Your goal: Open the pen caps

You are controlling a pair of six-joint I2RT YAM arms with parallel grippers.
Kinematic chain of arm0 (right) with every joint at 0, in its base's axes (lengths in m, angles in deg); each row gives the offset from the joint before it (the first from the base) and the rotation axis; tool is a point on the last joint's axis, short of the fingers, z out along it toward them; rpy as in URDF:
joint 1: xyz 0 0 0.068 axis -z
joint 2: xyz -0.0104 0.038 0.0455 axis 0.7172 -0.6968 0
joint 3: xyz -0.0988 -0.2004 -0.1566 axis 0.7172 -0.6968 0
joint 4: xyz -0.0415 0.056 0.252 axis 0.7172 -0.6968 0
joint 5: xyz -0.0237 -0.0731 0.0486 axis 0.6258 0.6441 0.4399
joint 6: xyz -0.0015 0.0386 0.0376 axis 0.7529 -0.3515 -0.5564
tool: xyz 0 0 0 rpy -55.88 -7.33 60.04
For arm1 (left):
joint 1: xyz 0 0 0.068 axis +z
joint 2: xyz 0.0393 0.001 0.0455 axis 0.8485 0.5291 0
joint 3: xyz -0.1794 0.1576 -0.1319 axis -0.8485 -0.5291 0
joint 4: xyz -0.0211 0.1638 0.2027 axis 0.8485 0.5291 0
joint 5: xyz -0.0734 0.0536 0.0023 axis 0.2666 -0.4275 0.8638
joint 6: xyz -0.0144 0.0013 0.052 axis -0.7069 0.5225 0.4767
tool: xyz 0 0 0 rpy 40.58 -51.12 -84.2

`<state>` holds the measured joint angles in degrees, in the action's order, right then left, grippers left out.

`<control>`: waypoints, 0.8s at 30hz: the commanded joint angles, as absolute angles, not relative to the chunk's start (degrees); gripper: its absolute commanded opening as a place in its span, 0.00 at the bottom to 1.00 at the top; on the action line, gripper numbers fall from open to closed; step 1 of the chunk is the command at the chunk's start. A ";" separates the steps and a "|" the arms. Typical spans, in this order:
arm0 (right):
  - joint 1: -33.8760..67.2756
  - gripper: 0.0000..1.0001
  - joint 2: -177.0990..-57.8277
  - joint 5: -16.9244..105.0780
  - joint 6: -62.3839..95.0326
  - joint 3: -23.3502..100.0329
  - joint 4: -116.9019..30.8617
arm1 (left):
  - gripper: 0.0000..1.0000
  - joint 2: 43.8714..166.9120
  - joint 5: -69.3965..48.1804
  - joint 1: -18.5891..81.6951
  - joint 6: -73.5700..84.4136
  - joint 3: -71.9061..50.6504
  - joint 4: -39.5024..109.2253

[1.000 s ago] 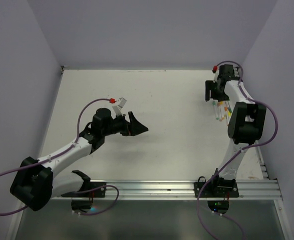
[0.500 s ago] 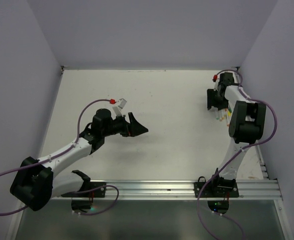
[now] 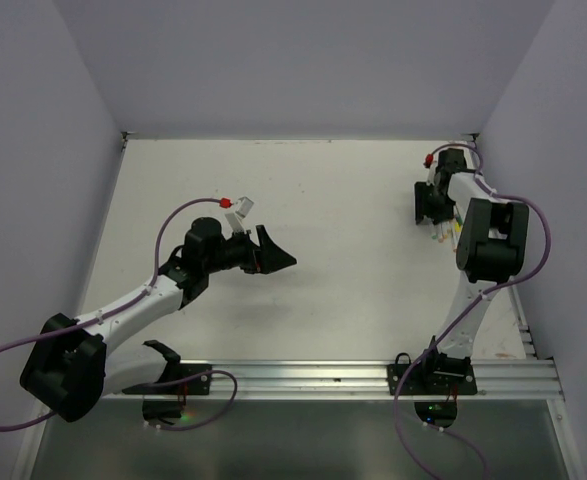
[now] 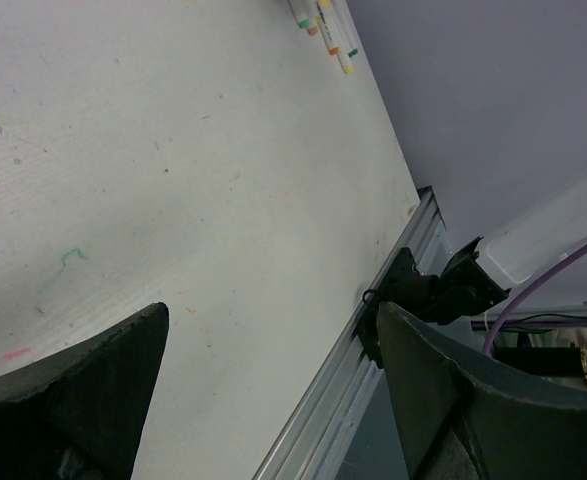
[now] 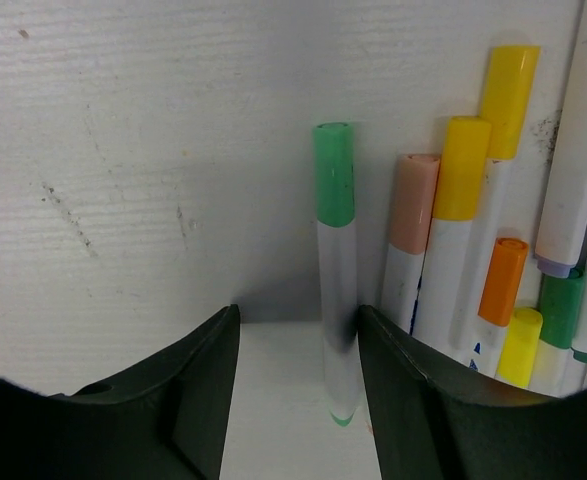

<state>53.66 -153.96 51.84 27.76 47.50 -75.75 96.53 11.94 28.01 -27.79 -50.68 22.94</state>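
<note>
Several white-barrelled pens (image 5: 436, 280) lie side by side on the table at the far right, also visible in the top view (image 3: 441, 232). Their caps are green (image 5: 334, 175), pink (image 5: 414, 200), yellow (image 5: 463, 165) and orange (image 5: 501, 280). My right gripper (image 5: 298, 315) is down over the leftmost pen, the green-capped one. Its barrel (image 5: 338, 300) lies between the fingers, against the right finger (image 5: 403, 380), with a gap to the left finger. My left gripper (image 3: 273, 250) hangs wide open over the middle left of the table, holding nothing.
An aluminium rail (image 3: 323, 378) runs along the table's near edge, with the right arm's base (image 4: 433, 290) on it. The right wall stands close beside the pens. Faint ink marks (image 4: 71, 257) dot the white table.
My right gripper has come down over the pens, covering more of them, and its jaws have narrowed around the green-capped pen. The left arm has not moved.
</note>
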 commanded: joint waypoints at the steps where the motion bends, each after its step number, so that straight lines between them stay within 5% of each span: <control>1: 53.82 0.54 -154.24 50.31 28.85 47.35 -74.68 | 0.87 96.25 13.21 27.91 -26.94 -50.80 20.35; 12: 53.82 0.31 -155.13 50.92 28.68 46.65 -74.77 | 0.87 96.34 13.65 27.82 -27.21 -50.98 20.18; 15: 53.74 0.20 -154.42 51.10 28.33 45.50 -74.24 | 0.87 96.34 13.65 27.82 -27.38 -50.98 19.92; 17: 53.65 0.01 -154.07 51.28 28.06 44.71 -73.72 | 0.87 96.34 13.74 27.82 -27.65 -50.89 19.91; 24: 50.23 0.00 -149.94 57.86 23.68 44.62 -72.40 | 0.87 97.40 13.04 27.82 -27.47 -49.84 20.18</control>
